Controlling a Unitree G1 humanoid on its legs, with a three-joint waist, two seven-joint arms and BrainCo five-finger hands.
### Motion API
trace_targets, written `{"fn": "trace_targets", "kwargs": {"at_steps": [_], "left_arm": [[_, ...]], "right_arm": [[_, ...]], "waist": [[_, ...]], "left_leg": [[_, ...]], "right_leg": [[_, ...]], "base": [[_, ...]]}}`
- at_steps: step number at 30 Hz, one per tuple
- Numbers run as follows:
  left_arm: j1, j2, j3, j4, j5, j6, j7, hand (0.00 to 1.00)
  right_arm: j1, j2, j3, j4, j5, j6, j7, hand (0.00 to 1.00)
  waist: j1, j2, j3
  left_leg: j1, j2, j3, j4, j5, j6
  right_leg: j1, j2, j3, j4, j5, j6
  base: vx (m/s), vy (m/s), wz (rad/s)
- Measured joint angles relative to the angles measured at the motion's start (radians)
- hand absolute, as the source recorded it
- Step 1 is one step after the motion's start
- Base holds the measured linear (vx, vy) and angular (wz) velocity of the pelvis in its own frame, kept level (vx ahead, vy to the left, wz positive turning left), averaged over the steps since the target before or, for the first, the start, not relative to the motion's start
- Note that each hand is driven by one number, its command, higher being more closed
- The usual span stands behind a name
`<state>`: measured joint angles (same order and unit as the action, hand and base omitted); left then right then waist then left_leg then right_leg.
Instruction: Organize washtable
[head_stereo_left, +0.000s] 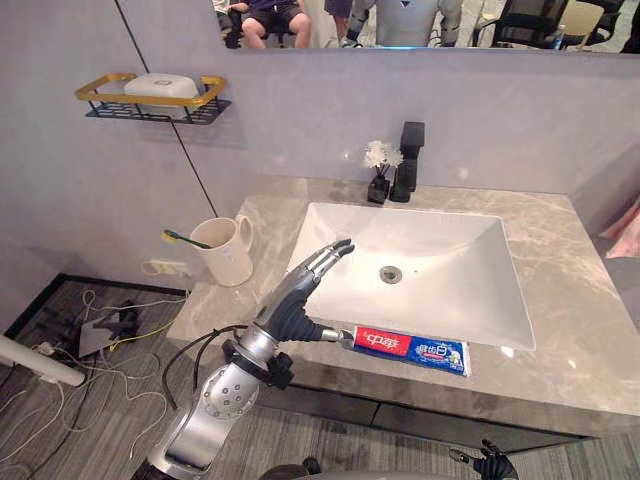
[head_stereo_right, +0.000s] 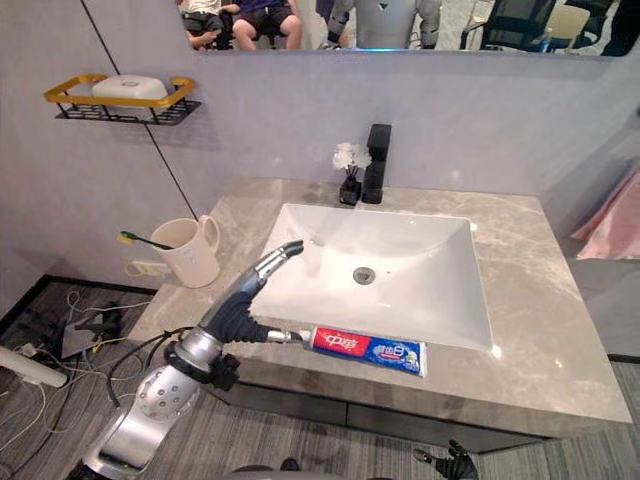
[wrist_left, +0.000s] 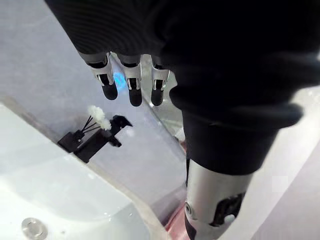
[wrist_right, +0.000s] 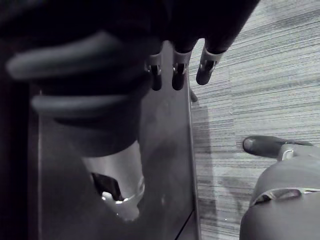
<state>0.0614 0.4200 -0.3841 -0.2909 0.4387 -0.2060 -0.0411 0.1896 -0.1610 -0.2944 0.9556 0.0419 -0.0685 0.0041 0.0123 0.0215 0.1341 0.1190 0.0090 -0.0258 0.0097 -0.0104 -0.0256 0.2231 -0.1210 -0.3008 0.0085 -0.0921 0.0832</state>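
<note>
- Risk at the sink (head_stereo_left: 450, 275): could knock the toothpaste tube (head_stereo_left: 412, 348), which lies flat along the sink's front rim, down into the basin with a sideways sweep of the left hand (head_stereo_left: 303, 288). Judged from the thumb's closeness to the tube's cap end.
- Risk at the cup (head_stereo_left: 225, 255), standing on the bench (head_stereo_left: 570, 335) left of the sink: could tip it over, toothbrush (head_stereo_left: 185, 238) and all, with an outward swing of the forearm.
- Risk at the tube itself: might roll it off the bench edge in front of the sink with a careless pinch.
- Left hand: held over the sink's front-left corner, fingers straight and close together, holding nothing.
- Right hand (wrist_right: 176, 75): hangs well below and in front of the sink, fingers relaxed, empty.
- Count: one bench, one sink, one wall shelf (head_stereo_left: 150, 108) up left of the sink, one cup, one tap (head_stereo_left: 408, 160) behind the sink, one tube, one bar of soap (head_stereo_left: 162, 88) on the shelf, one toothbrush in the cup, one small flower vase (head_stereo_left: 380, 175) beside the tap.
</note>
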Motion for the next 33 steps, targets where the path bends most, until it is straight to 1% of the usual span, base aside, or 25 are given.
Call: {"fn": "trace_targets", "kwargs": {"at_steps": [2, 9, 12, 14, 17, 21, 26, 32, 33], "left_arm": [[-0.004, 0.000, -0.014, 0.041, 0.031, 0.005, -0.002, 0.00], [-0.022, -0.006, -0.051, 0.093, 0.106, 0.006, -0.001, 0.00], [-0.045, -0.007, -0.064, 0.115, 0.125, 0.007, -0.001, 0.00], [-0.049, -0.007, -0.075, 0.121, 0.135, 0.008, -0.001, 0.00], [-0.064, -0.013, -0.095, 0.137, 0.164, 0.013, -0.001, 0.00], [-0.090, -0.018, -0.101, 0.152, 0.167, 0.026, -0.001, 0.00], [-0.107, -0.022, -0.124, 0.185, 0.174, 0.032, -0.001, 0.00], [-0.134, -0.025, -0.128, 0.211, 0.186, 0.035, -0.001, 0.00], [-0.138, -0.026, -0.130, 0.215, 0.188, 0.035, -0.001, 1.00]], "right_arm": [[0.004, 0.000, 0.000, -0.001, 0.000, 0.000, 0.000, 0.00], [0.004, 0.000, 0.000, -0.003, 0.006, 0.001, 0.000, 0.00], [0.004, 0.000, 0.000, -0.030, 0.006, 0.003, 0.000, 0.00], [-0.004, 0.000, 0.000, -0.043, 0.006, 0.003, 0.000, 0.00], [-0.005, 0.001, 0.012, -0.043, 0.006, 0.004, 0.000, 0.00], [-0.005, 0.006, 0.039, -0.043, 0.006, 0.005, 0.001, 0.00], [-0.005, 0.008, 0.041, -0.066, 0.005, 0.007, 0.001, 0.00], [0.002, 0.007, 0.041, -0.071, 0.005, 0.009, 0.000, 0.00], [0.001, 0.007, 0.041, -0.071, 0.005, 0.009, 0.000, 0.00]], "waist": [[-0.002, -0.002, 0.000], [-0.005, -0.003, 0.000], [-0.008, -0.002, 0.000], [-0.025, -0.003, 0.000], [-0.028, -0.002, 0.000], [-0.032, -0.001, 0.001], [-0.053, 0.005, 0.002], [-0.057, 0.010, 0.007], [-0.057, 0.010, 0.007]], "left_leg": [[0.001, 0.000, 0.001, -0.002, 0.000, 0.000], [0.002, 0.000, 0.002, -0.011, 0.000, 0.000], [0.001, 0.000, 0.003, -0.012, 0.000, 0.000], [0.001, -0.002, 0.005, -0.014, 0.000, 0.000], [0.001, -0.002, 0.008, -0.015, 0.000, 0.000], [0.002, -0.001, 0.012, -0.016, 0.000, 0.000], [0.004, 0.000, 0.022, -0.026, 0.000, 0.000], [0.014, 0.002, 0.037, -0.039, 0.000, 0.000], [0.014, 0.002, 0.037, -0.039, 0.000, 0.000]], "right_leg": [[0.000, 0.001, 0.000, -0.006, 0.000, 0.000], [0.000, 0.001, 0.000, -0.014, 0.004, 0.002], [0.001, 0.002, 0.000, -0.018, 0.007, 0.003], [0.004, 0.002, 0.000, -0.027, 0.010, 0.004], [0.005, 0.002, 0.000, -0.032, 0.013, 0.005], [0.003, 0.002, 0.003, -0.033, 0.015, 0.004], [0.002, 0.003, 0.009, -0.046, 0.022, 0.007], [0.001, 0.004, 0.023, -0.049, 0.022, 0.007], [0.001, 0.004, 0.024, -0.049, 0.022, 0.007]], "base": [[-0.02, 0.002, -0.01], [0.00, 0.000, 0.00], [0.00, 0.000, 0.00], [0.00, 0.000, 0.00], [0.00, 0.000, 0.00], [-0.01, 0.002, -0.02], [-0.02, 0.008, -0.06], [0.01, 0.001, -0.06], [0.00, 0.000, 0.00]]}}
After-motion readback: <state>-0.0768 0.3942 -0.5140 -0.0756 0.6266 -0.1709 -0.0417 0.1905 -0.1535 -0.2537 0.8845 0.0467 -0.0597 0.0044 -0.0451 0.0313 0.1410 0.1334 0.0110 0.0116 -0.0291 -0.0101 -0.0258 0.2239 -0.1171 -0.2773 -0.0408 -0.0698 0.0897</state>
